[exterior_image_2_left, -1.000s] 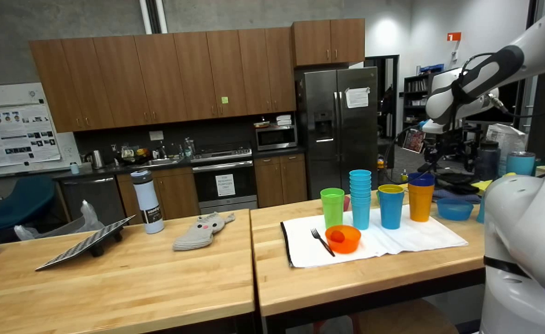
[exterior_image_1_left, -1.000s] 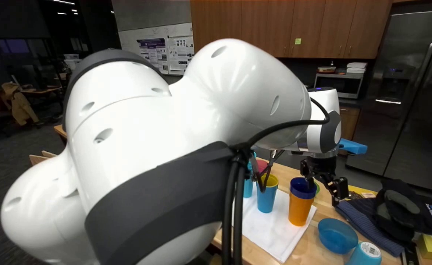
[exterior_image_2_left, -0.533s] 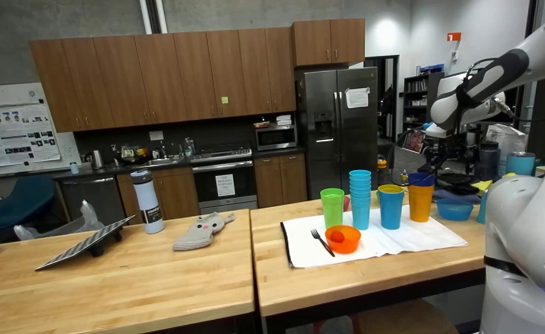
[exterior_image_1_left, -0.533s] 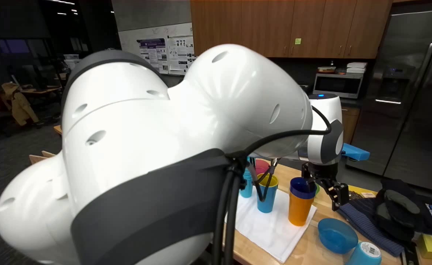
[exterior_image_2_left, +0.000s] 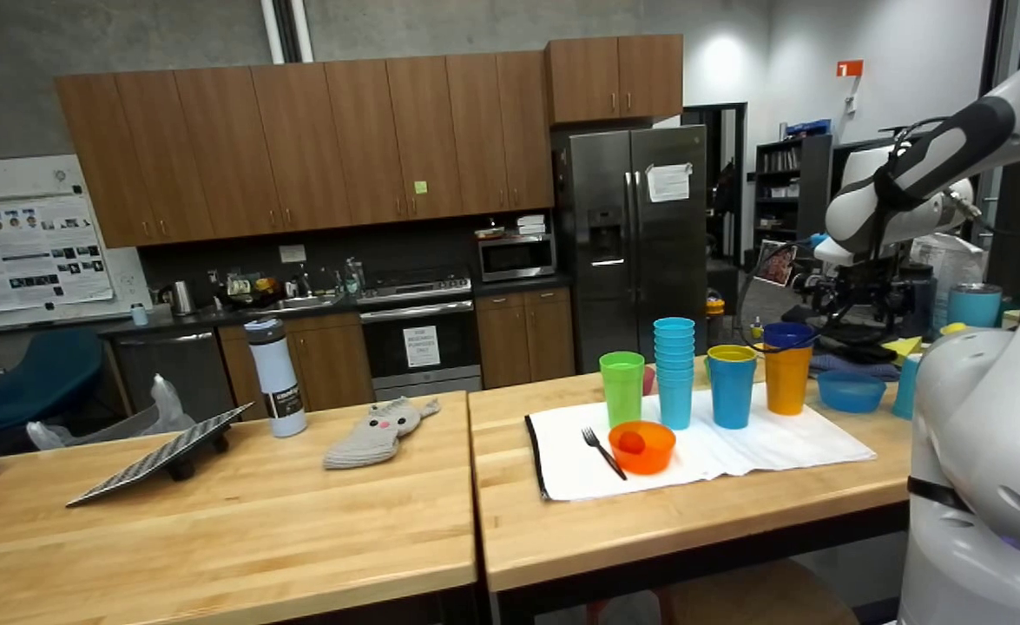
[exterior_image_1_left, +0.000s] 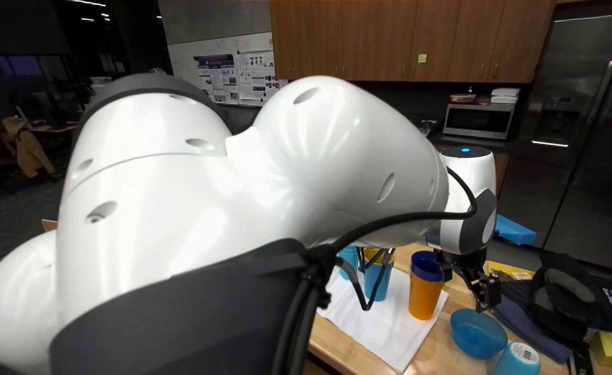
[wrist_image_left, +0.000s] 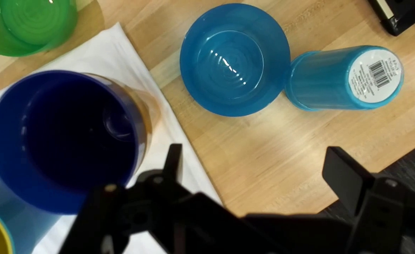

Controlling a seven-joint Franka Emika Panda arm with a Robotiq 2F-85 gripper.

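In the wrist view my gripper [wrist_image_left: 255, 155] stands open, with nothing between its fingers. Below the gap are bare wood and the edge of a white cloth [wrist_image_left: 193, 165]. Close to one finger is an orange cup [exterior_image_1_left: 424, 294] with a dark blue cup [wrist_image_left: 62, 141] nested in it; whether they touch I cannot tell. A blue bowl [wrist_image_left: 235, 60] sits ahead of the fingertips. Beside it a light blue cup [wrist_image_left: 327, 79] rests upside down, its labelled base up. In an exterior view the gripper [exterior_image_1_left: 467, 291] hangs between the orange cup and dark fabric.
A blue cup with a yellow one inside [exterior_image_2_left: 732, 391], a blue cup stack [exterior_image_2_left: 674, 373] and a green cup [exterior_image_2_left: 622, 391] stand on the cloth. An orange bowl [exterior_image_2_left: 661, 456] and a fork [exterior_image_2_left: 605, 453] lie there too. Dark gloves [exterior_image_1_left: 561, 297] lie past the gripper.
The arm has come down and shifted rightward in both exterior views, bringing the gripper lower and closer to the blue bowl. The cups and bowls have stayed in place.
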